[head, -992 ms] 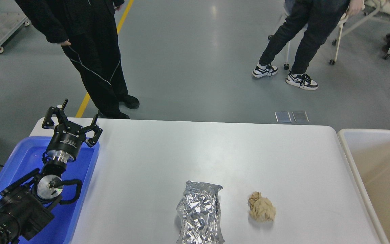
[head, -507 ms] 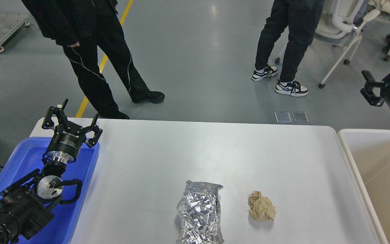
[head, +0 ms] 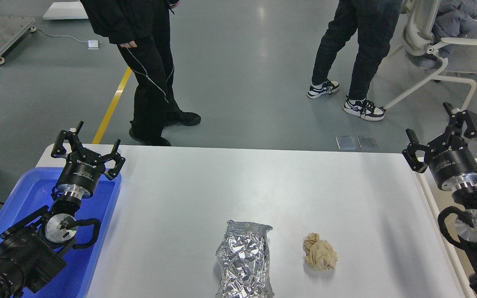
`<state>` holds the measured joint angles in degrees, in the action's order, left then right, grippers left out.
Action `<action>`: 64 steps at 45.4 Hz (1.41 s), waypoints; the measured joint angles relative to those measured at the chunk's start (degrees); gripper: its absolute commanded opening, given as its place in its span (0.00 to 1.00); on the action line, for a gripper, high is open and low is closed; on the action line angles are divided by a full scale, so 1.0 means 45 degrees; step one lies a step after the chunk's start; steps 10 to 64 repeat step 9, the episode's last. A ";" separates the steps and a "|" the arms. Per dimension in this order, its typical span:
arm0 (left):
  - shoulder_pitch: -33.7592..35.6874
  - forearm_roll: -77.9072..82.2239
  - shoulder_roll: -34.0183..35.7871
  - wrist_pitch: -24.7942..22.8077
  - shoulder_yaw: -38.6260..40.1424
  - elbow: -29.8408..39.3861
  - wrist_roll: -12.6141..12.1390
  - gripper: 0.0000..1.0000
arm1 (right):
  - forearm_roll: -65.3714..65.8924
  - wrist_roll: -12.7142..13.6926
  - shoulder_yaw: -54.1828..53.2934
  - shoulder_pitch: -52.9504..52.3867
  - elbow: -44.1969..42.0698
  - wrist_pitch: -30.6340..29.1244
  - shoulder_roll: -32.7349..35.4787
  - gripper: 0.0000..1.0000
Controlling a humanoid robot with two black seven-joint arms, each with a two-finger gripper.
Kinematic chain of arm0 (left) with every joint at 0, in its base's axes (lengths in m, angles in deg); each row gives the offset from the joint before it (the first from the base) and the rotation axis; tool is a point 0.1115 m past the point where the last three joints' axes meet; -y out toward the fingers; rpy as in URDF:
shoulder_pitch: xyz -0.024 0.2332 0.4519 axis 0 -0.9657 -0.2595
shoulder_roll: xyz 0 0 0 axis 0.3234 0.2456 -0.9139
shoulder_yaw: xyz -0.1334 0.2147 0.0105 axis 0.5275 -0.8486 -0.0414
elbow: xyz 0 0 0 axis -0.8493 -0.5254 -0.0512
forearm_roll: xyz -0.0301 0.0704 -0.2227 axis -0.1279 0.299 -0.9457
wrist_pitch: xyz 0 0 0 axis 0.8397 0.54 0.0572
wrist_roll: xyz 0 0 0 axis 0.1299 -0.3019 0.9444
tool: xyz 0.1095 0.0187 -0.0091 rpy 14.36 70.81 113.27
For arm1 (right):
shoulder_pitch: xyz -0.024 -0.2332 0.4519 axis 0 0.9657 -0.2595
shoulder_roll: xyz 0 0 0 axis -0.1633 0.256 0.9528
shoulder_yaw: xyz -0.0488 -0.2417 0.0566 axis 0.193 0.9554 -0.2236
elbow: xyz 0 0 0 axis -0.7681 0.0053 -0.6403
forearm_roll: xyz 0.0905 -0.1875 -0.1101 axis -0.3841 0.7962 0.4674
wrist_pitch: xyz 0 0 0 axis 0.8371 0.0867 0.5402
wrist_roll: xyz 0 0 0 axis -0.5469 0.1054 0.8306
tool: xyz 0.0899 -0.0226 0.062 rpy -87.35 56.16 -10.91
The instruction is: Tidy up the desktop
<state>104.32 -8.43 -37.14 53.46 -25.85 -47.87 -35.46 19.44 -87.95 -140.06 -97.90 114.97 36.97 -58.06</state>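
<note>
The white counter (head: 263,186) fills the middle of the head view, its far edge running straight across and its far corners rounded. Two things lie on it near the front edge: a crumpled silver foil packet (head: 245,260), long and narrow, whose near end runs out of the bottom of the view, and just to its right, apart from it, a crumpled tan paper ball (head: 320,257). The rest of the counter's surface shows plain white.

At the left edge of the counter sits a blue tray (head: 23,194), its far right corner lying against the counter's far left corner area. The left end effector (head: 86,148) hangs above the far end of this tray, at the counter's far left corner, with its two fingers spread wide and nothing between them. The arm behind it runs back over the tray toward the near left corner of the view.

At the right edge of the counter stands a beige bin (head: 422,182) with a white rim, mostly covered by the right arm. The right end effector (head: 443,132) hovers over the far right corner of the counter, above the bin's far rim, its fingers also spread wide and empty.

Beyond the far edge, two people (head: 151,70) stand on the grey floor, and an office chair (head: 437,45) is at the far right.
</note>
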 measured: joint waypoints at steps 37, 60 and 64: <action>0.0002 0.0000 0.0000 0.0000 0.0000 0.0000 -0.0004 1.00 | 0.0002 -0.0092 -0.0016 0.0347 0.0011 -0.0027 -0.0326 1.00; 0.0002 0.0000 0.0000 0.0000 0.0000 0.0000 -0.0004 1.00 | 0.0002 -0.0092 -0.0016 0.0347 0.0011 -0.0027 -0.0326 1.00; 0.0002 0.0000 0.0000 0.0000 0.0000 0.0000 -0.0004 1.00 | 0.0002 -0.0092 -0.0016 0.0347 0.0011 -0.0027 -0.0326 1.00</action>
